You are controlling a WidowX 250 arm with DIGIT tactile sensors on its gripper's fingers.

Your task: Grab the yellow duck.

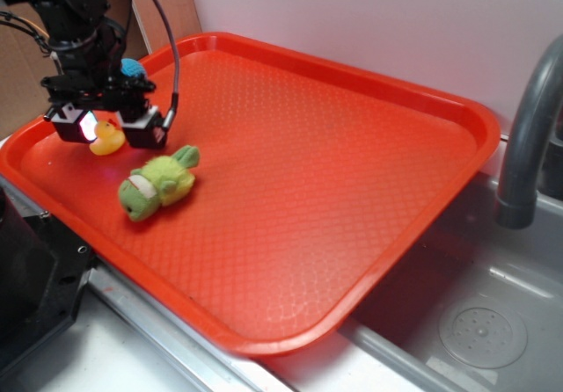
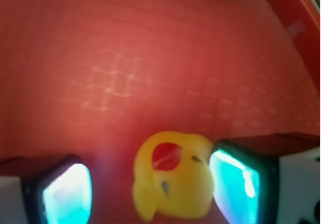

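The little yellow duck [image 1: 107, 137] sits on the red tray [image 1: 352, 190], over at the far left corner. The robot's pincer [image 1: 106, 126] is down around it, with one finger on each side. From the wrist view the duck [image 2: 173, 184] is between the two glowing pads [image 2: 67, 194], closer to the right one — it looks like it is touching that pad or nearly so, while there is a gap on the left. So the pincer is partly open and has not squeezed the duck yet. It holds nothing.

Just near the duck, a bit to the right, lies a green plush toy [image 1: 158, 184]. It is bigger than the duck and is not what we want. A bit of something blue [image 1: 132, 67] peeks out behind the arm, but I cannot tell what it is.

I think the duck will be very light and a bit squishy, like bath toys are. It is shiny and round, so it could slip or pop out if the pads pinch it near the top or off to one side. The best place to hold it looks like the fat middle of its body — one pad on each side, low down near the tray. A gentle, even squeeze should do, since a hard one might make it squirt away.
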